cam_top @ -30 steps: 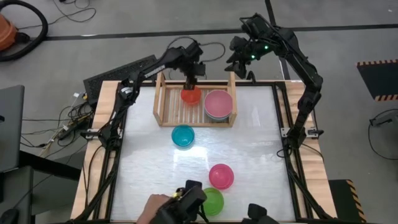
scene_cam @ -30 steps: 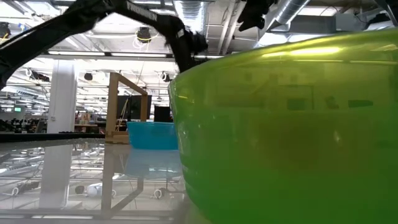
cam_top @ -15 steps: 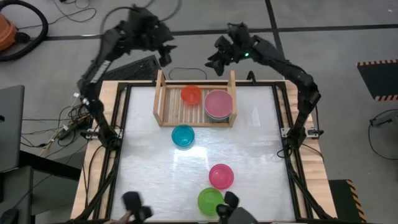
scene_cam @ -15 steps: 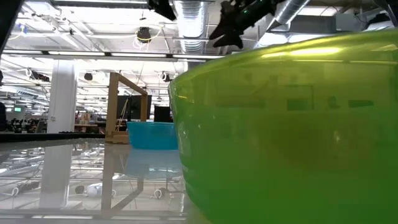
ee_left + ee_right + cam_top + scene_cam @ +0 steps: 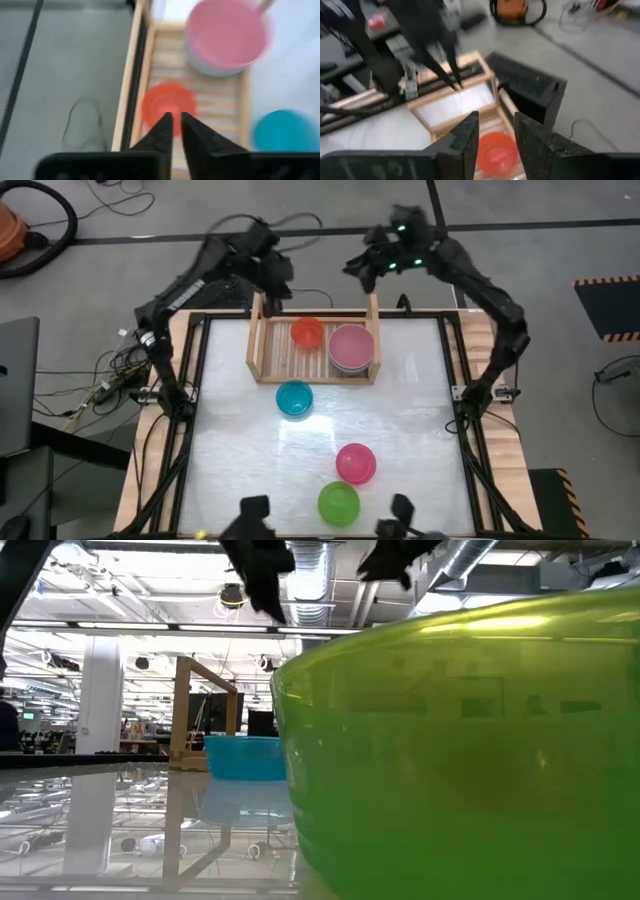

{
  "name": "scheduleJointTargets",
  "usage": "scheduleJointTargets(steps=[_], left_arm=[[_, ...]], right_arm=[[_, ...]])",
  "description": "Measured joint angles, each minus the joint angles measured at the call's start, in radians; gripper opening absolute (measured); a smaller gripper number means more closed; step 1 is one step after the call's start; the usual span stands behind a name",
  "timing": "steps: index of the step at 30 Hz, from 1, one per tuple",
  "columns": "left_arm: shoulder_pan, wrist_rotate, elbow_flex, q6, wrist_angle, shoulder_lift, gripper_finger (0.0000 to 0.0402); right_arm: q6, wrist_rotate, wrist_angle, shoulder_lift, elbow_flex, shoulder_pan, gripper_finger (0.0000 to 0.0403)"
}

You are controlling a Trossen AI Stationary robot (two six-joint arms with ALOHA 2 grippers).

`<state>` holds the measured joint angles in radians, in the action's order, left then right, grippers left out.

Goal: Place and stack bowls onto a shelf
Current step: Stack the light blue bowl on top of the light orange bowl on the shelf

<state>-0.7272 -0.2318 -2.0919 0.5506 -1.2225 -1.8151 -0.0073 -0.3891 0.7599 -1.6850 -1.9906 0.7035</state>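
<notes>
Bright overhead light, table glare, wrist views blurred

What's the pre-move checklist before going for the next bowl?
1. Left gripper empty: ok, fingers nearly together, holding nothing.
2. Right gripper empty: ok, open, above the shelf's far edge.
3. Red-orange bowl seated in shelf: ok.
4. Pink bowl stack in shelf: ok; bowls beneath cannot tell.
5. Free slot: ok, shelf's left end bare.
6. Teal bowl, magenta bowl and lime green bowl upright on table: ok.

Overhead and both wrist views sharing the shelf; low view table-level.
</notes>
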Motion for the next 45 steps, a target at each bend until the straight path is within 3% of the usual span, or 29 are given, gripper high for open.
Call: scheduleJointTargets(steps=[2, 6, 14, 19, 22, 25, 31, 37, 41, 45], left_arm=[[0.014, 0.056, 0.060, -0.003, 0.016, -0.022, 0.0008], [0.082, 0.055, 0.170, 0.071, -0.022, -0.042, 0.0002], [0.250, -0.125, 0.377, 0.063, -0.086, -0.033, 0.0000], [0.316, -0.194, 0.470, -0.013, 0.026, -0.033, 0.0000], [0.328, -0.163, 0.478, -0.032, 0.024, -0.033, 0.0000], [0.351, -0.042, 0.480, -0.039, 0.011, -0.016, 0.0000], [0.417, 0.121, 0.527, -0.091, 0.142, 0.177, 0.0000], [0.487, 0.315, 0.769, -0.311, 0.318, 0.504, 0.0000], [0.525, 0.327, 0.989, -0.455, 0.451, 0.653, 0.0000], [0.547, 0.315, 1.148, -0.509, 0.581, 0.705, 0.0012]], right_arm=[[0.000, 0.000, 0.009, 0.037, -0.006, 0.010, 0.0138], [0.000, 0.000, 0.013, 0.110, -0.005, 0.029, 0.0123], [-0.001, 0.002, 0.045, 0.207, -0.006, 0.053, 0.0118], [-0.005, 0.001, 0.078, 0.221, -0.006, 0.053, 0.0118], [-0.043, 0.001, 0.123, 0.217, -0.006, 0.051, 0.0119], [-0.053, 0.000, 0.167, 0.205, -0.006, 0.050, 0.0119], [-0.080, -0.001, 0.212, 0.190, -0.005, 0.032, 0.0119], [-0.098, -0.003, 0.213, 0.191, -0.005, 0.002, 0.0119], [-0.098, -0.003, 0.212, 0.191, -0.005, -0.011, 0.0119], [-0.098, -0.004, 0.200, 0.191, -0.005, -0.025, 0.0119]])
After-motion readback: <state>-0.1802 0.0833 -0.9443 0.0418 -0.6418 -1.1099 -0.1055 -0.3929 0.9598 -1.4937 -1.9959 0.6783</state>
